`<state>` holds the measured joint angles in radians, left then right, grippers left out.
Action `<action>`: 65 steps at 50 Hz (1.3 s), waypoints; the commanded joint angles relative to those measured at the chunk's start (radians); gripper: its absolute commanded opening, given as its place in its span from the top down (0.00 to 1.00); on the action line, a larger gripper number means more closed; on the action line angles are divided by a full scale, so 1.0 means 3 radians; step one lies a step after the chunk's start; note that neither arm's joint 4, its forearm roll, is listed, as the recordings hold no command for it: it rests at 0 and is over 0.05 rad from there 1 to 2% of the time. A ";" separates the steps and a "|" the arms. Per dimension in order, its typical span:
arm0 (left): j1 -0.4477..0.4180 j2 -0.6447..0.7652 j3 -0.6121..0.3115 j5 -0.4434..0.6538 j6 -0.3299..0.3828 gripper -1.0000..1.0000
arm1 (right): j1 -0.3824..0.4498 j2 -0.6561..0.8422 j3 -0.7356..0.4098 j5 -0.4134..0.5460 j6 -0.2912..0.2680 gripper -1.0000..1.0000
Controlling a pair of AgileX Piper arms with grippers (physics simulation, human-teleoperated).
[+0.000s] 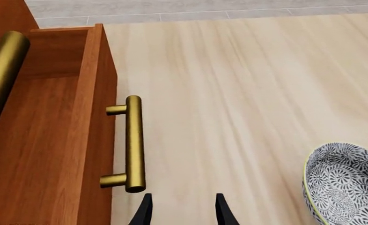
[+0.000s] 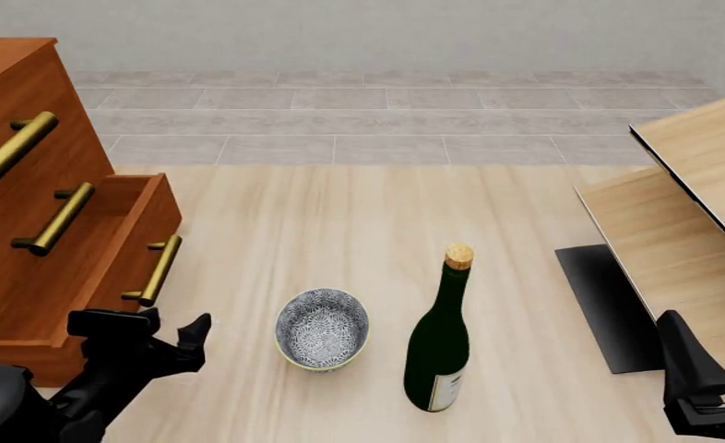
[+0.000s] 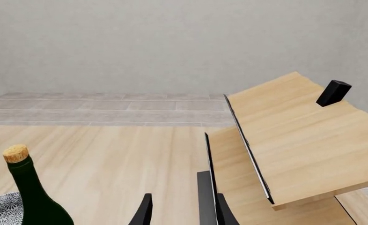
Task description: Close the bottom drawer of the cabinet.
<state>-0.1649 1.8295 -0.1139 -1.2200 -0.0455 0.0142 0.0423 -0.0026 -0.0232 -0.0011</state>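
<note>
The reddish-brown cabinet [image 2: 24, 92] stands at the left. Its bottom drawer [image 2: 86, 263] is pulled out, with its brass bar handle [image 2: 156, 270] facing the table's middle. My left gripper [image 2: 160, 328] is open and empty, low in front of the drawer's near end and just short of the handle. In the left wrist view the drawer [image 1: 53, 140] and its handle [image 1: 133, 143] lie just ahead of my open left gripper [image 1: 182, 212], to one side of it. My right gripper [image 2: 717, 351] is open and empty at the near right, and also shows in the right wrist view [image 3: 184, 213].
A patterned bowl [image 2: 322, 328] and a dark green corked bottle [image 2: 440, 346] stand near the table's middle front. Pale light-wood furniture [image 2: 683, 212] with a black base [image 2: 602, 305] fills the right side. The two upper drawers are shut; the middle drawer's handle [image 2: 55, 220] hangs over the open drawer.
</note>
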 commanded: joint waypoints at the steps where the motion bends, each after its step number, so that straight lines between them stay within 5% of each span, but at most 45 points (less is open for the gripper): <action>1: 0.0162 0.0061 -0.0048 0.0001 0.0058 0.00 | -0.0002 0.0008 0.0001 -0.0006 0.0001 0.00; 65: 0.0669 0.0257 -0.0217 0.0001 0.0304 0.00 | -0.0027 -0.0071 -0.0003 0.0051 -0.0019 0.00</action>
<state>0.0108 1.8428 -0.1185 -1.2200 0.0384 0.0078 0.0243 -0.0030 -0.0111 -0.0063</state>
